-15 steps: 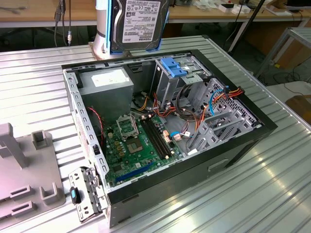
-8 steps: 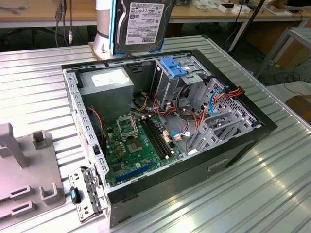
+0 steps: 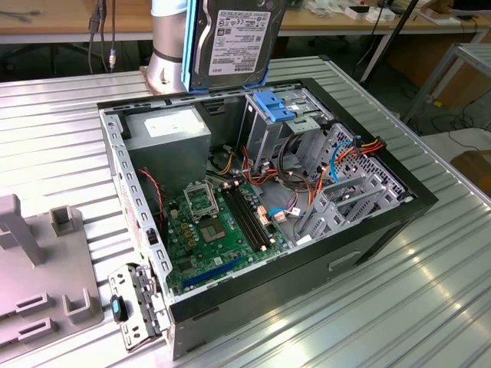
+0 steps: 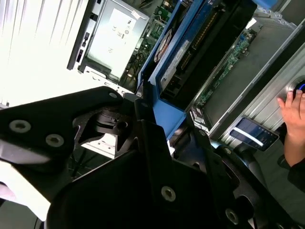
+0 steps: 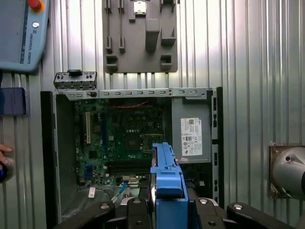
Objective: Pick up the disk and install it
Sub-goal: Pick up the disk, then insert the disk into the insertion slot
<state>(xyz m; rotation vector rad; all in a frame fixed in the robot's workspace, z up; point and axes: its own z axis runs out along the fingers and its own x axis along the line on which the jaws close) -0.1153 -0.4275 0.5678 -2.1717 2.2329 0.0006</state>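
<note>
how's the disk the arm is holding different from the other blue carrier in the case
Place: the disk hangs above the computer case, clamped in the gripper; the other blue carrier sits inside the case.
Pose: the disk stands upright on edge; the other blue carrier lies closer to flat.
Look: the disk shows a grey drive with a white label; the other blue carrier shows no labelled drive.
Both have bright blue plastic frames.

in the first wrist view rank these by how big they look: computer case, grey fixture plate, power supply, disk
1. computer case
2. grey fixture plate
3. power supply and disk look about alike; the disk is edge-on and much nearer the camera, so no ranking between them.
</note>
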